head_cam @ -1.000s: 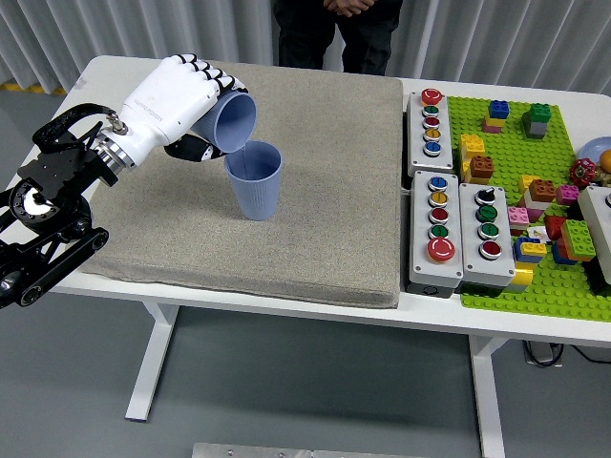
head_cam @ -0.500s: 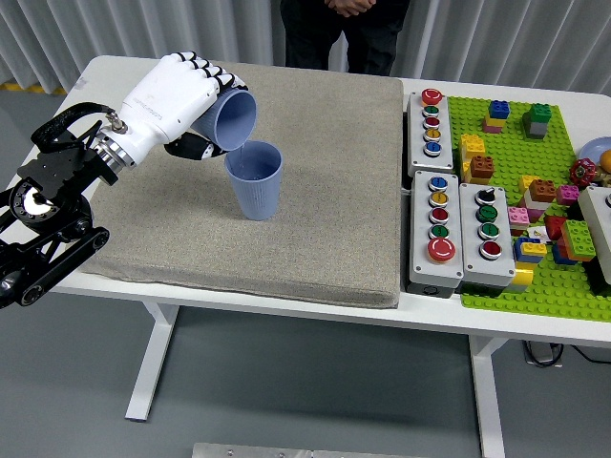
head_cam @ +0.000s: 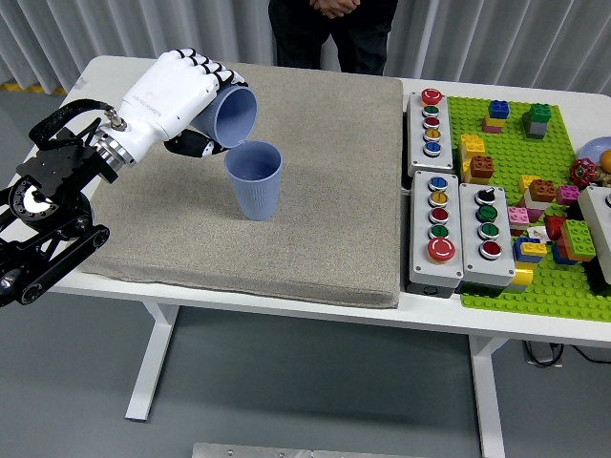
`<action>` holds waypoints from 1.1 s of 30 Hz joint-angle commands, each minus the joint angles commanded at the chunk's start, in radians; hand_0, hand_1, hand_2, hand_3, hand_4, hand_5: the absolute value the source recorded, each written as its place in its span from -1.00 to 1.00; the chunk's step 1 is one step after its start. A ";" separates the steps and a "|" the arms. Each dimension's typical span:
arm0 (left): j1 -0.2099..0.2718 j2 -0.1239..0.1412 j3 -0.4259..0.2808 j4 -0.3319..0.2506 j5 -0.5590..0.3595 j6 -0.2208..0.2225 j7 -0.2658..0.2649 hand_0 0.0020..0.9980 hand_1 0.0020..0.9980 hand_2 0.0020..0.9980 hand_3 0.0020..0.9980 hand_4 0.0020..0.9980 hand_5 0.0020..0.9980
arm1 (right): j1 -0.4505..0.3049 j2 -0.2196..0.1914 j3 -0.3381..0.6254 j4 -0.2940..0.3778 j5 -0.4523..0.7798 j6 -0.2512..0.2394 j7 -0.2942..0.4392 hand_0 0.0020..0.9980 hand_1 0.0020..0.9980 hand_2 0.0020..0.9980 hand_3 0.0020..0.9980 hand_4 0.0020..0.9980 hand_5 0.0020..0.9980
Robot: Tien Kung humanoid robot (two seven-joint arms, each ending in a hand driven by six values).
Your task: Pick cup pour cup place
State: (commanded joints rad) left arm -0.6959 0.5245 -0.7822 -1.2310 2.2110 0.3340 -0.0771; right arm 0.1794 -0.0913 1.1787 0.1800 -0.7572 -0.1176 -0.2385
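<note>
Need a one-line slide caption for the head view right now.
Left hand tips a blue cup over a second upright cup on the gray mat.

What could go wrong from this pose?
1. The held cup is tipped with its rim very close to the standing cup; a bump could topple it onto the mat.
2. The held mouth sits toward the standing cup's left edge, so anything poured might miss.
3. The left hand grips the cup's body; it may slip.
</note>
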 joint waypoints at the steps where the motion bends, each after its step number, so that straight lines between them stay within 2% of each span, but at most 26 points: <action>1: 0.001 0.000 0.000 -0.001 0.000 0.000 0.000 0.18 0.03 0.05 0.01 0.67 -0.82 | -0.001 0.000 0.000 0.000 0.000 0.000 0.000 0.45 0.39 0.50 0.41 -0.33 -0.45; 6: 0.005 -0.001 -0.004 0.001 -0.009 0.000 -0.002 0.18 0.03 0.05 0.01 0.66 -0.82 | -0.003 0.000 0.002 0.000 -0.006 0.001 -0.001 0.45 0.39 0.50 0.41 -0.33 -0.45; 8: 0.010 -0.003 -0.012 0.011 -0.055 0.001 -0.006 0.17 0.03 0.05 0.01 0.66 -0.82 | -0.004 0.000 0.001 0.000 -0.005 0.001 -0.001 0.45 0.39 0.50 0.41 -0.33 -0.45; 15: 0.040 -0.021 -0.061 0.059 -0.339 -0.012 -0.039 0.18 0.03 0.05 0.01 0.66 -0.82 | -0.008 0.001 0.003 0.000 -0.009 0.002 -0.002 0.45 0.39 0.50 0.42 -0.33 -0.45; 20: 0.079 -0.044 -0.145 0.069 -0.542 -0.038 -0.066 0.18 0.03 0.06 0.01 0.66 -0.82 | -0.012 0.002 0.008 0.000 -0.019 0.003 -0.005 0.45 0.39 0.50 0.41 -0.33 -0.45; 25: 0.131 -0.072 -0.259 0.067 -0.756 -0.094 -0.104 0.18 0.03 0.06 0.01 0.66 -0.82 | -0.015 0.002 0.012 0.000 -0.026 0.004 -0.006 0.45 0.39 0.50 0.41 -0.33 -0.45; 27: 0.167 -0.091 -0.316 0.064 -0.841 -0.126 -0.136 0.18 0.03 0.04 0.00 0.67 -0.81 | -0.014 0.002 0.014 0.000 -0.028 0.004 -0.006 0.45 0.39 0.50 0.41 -0.33 -0.45; 28: 0.180 -0.100 -0.340 0.063 -0.886 -0.127 -0.143 0.18 0.03 0.04 0.00 0.67 -0.81 | -0.013 0.002 0.015 0.000 -0.029 0.005 -0.006 0.45 0.39 0.50 0.41 -0.33 -0.45; 33: 0.226 -0.131 -0.414 0.067 -1.094 -0.076 -0.168 0.19 0.04 0.05 0.00 0.67 -0.81 | -0.010 0.003 0.018 0.000 -0.031 0.004 -0.007 0.45 0.39 0.50 0.42 -0.34 -0.44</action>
State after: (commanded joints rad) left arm -0.4697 0.3936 -1.1967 -1.1642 1.1169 0.2585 -0.2446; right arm 0.1689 -0.0881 1.1966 0.1800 -0.7885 -0.1135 -0.2453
